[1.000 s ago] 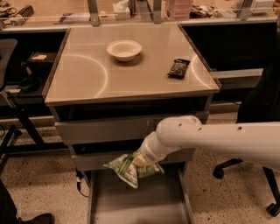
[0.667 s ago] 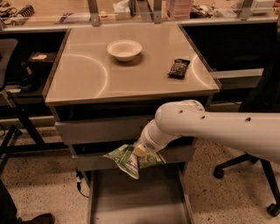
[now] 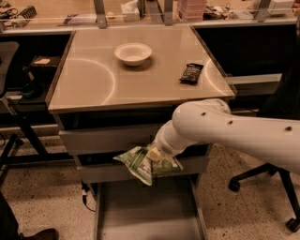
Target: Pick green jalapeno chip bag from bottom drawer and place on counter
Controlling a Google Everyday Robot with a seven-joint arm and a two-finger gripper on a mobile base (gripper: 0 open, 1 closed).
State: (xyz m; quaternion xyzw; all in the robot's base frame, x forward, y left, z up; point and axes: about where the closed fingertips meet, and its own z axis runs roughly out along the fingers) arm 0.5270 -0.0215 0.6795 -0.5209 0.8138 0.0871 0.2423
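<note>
The green jalapeno chip bag (image 3: 140, 164) is crinkled, with white panels, and hangs in the air in front of the grey drawer fronts. My gripper (image 3: 158, 155) is shut on its right side, at the end of the white arm that comes in from the right. The bag is above the open bottom drawer (image 3: 145, 211), whose flat grey floor shows nothing on it. The glossy tan counter (image 3: 93, 79) lies above and behind the bag.
A white bowl (image 3: 133, 53) and a small dark wrapper (image 3: 191, 73) sit on the counter. Two grey drawer fronts (image 3: 108, 138) are just behind the bag. An office chair base (image 3: 267, 183) stands at right, a dark chair (image 3: 7, 70) at left. A cluttered desk (image 3: 140, 9) runs behind.
My arm has lifted the bag up and slightly right, from just over the bottom drawer to the level of the drawer fronts.
</note>
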